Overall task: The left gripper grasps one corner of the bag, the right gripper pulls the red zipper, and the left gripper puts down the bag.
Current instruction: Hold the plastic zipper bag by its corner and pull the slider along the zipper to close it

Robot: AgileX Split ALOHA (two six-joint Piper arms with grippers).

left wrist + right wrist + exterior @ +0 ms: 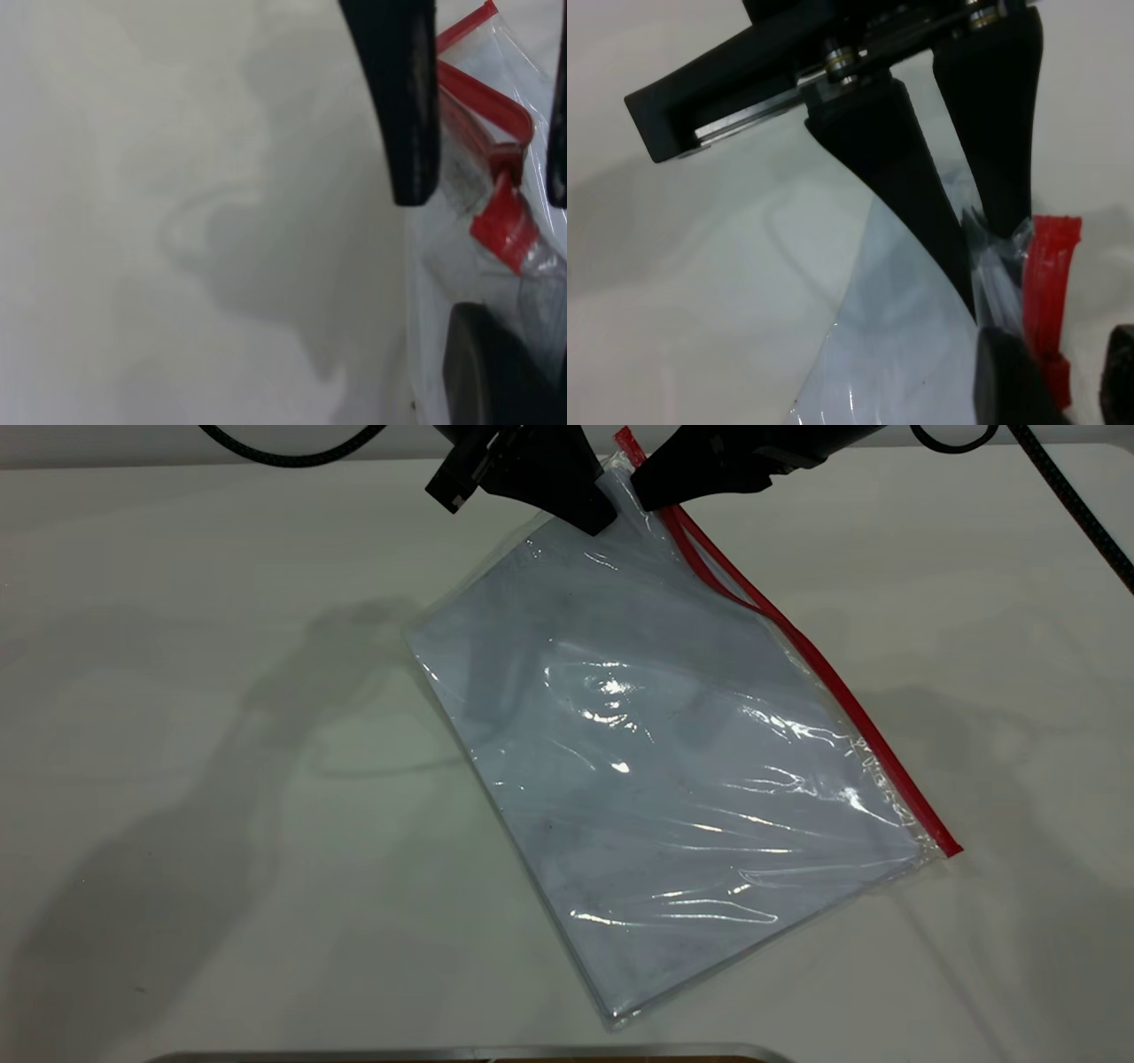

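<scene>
The bag (pixel 673 779) is a clear pouch with white sheets inside. It lies slanted on the white table, with its far corner (pixel 620 478) lifted. My left gripper (pixel 601 518) is shut on that corner beside the end of the red zipper (pixel 824 669); the right wrist view shows its two fingers (pixel 921 195) pinching the plastic. My right gripper (pixel 647 498) is right next to it, open, with the red slider tab (pixel 1057 381) between its jaws. The left wrist view shows the slider (pixel 505 164) between the right gripper's fingers (pixel 407 106). Near the grippers the red strip splits into two lines.
The table (pixel 177 779) is plain white around the bag. A metal edge (pixel 469 1054) runs along the near side. A black braided cable (pixel 1076 505) trails at the far right, and another cable (pixel 283 456) loops at the far left.
</scene>
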